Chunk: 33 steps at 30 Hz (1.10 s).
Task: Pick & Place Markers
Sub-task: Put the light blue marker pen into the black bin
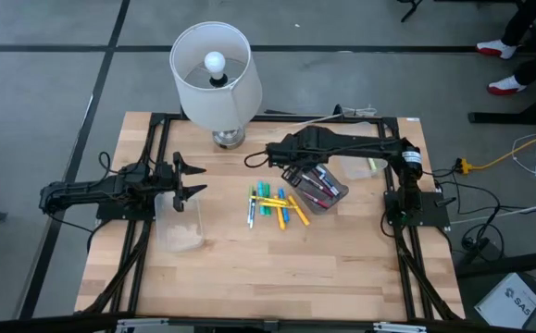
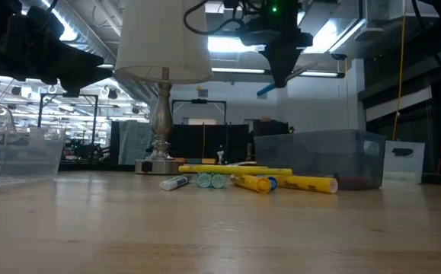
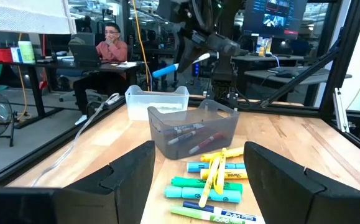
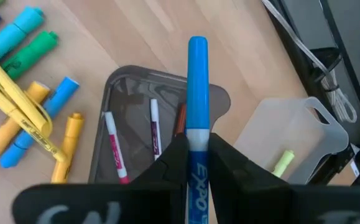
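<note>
A: High view first: where are the markers (image 1: 274,204) lying?

B: At mid-frame, loose on the table (image 1: 249,277), just left of the grey bin (image 1: 319,191). The right gripper (image 1: 282,163) is hanging above that bin.

A: Low view?

B: Near the top centre, that gripper is gripping a blue marker (image 2: 265,90).

A: Left wrist?

B: The left gripper (image 3: 198,171) is standing with fingers wide apart, holding nothing.

A: Right wrist?

B: Fingers are clamping the blue marker over the bin.
</note>
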{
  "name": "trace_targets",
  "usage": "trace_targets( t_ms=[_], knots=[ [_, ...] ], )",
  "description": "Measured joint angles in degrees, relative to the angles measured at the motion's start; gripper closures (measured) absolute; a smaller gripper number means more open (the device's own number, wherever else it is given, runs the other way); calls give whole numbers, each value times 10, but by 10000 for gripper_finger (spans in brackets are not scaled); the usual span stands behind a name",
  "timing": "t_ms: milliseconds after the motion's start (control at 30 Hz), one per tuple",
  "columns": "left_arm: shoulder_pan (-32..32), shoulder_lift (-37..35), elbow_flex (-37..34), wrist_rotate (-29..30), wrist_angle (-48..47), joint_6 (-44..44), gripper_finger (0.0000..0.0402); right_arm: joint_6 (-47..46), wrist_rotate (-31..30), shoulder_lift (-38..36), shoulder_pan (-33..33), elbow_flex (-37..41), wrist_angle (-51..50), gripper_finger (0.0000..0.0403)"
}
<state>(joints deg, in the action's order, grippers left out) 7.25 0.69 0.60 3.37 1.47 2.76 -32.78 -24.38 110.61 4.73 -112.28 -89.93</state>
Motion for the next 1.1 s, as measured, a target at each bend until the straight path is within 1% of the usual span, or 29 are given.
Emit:
trace_targets(
  t_ms=[333, 500, 633, 833, 1033, 1100],
  knots=[
    [0, 0, 0, 0, 0, 0, 160, 2, 1, -1, 7, 82, -1, 362],
    [0, 0, 0, 0, 0, 0, 160, 0, 12, -32, 13, 142, 13, 362],
    [0, 0, 0, 0, 0, 0, 160, -10, 23, -75, 14, 209, 63, 362],
    [0, 0, 0, 0, 0, 0, 160, -17, 52, -150, 14, 322, 172, 362],
    [0, 0, 0, 0, 0, 0, 160, -30, 53, -211, 14, 423, 261, 362],
    [0, 0, 0, 0, 0, 0, 160, -30, 63, -229, 15, 453, 294, 362]
  ],
)
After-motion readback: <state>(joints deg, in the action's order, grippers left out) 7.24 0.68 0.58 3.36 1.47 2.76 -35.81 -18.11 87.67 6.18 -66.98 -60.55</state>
